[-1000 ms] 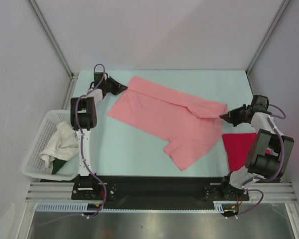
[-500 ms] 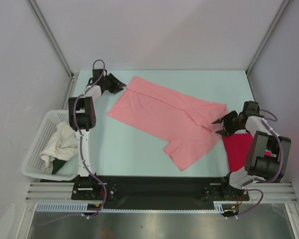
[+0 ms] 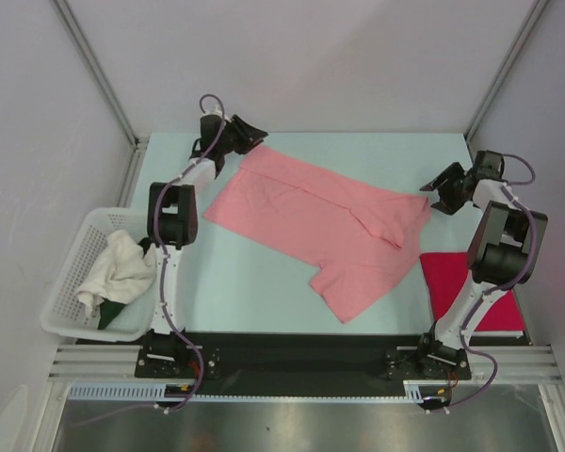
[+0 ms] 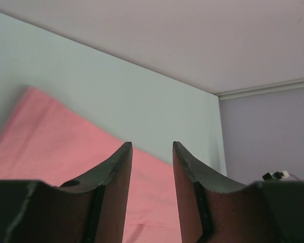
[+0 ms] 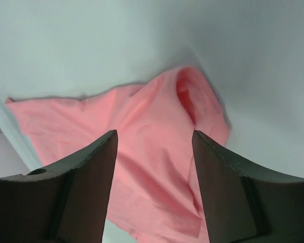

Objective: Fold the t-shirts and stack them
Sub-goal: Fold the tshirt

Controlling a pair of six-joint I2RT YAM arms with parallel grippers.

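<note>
A salmon-pink t-shirt (image 3: 311,212) lies spread across the middle of the table, its far edge folded over itself and one sleeve pointing toward the front. A magenta-red t-shirt (image 3: 457,278) lies folded flat at the right front, partly under the right arm. My left gripper (image 3: 255,135) hovers open just beyond the pink shirt's back left corner. In the left wrist view the left gripper (image 4: 151,148) holds nothing, with pink cloth (image 4: 45,144) below. My right gripper (image 3: 437,195) is open beside the shirt's right corner. In the right wrist view the right gripper (image 5: 153,135) is empty above the pink cloth (image 5: 91,114).
A white lattice basket (image 3: 64,282) stands at the left front edge, holding a crumpled white cloth (image 3: 113,268) and something dark green. Grey walls and metal frame posts close in the table at the back and sides.
Both grippers have opened and let go of the pink shirt's edge. The left one moved toward the back wall; the right one swung back to the shirt's right corner.
</note>
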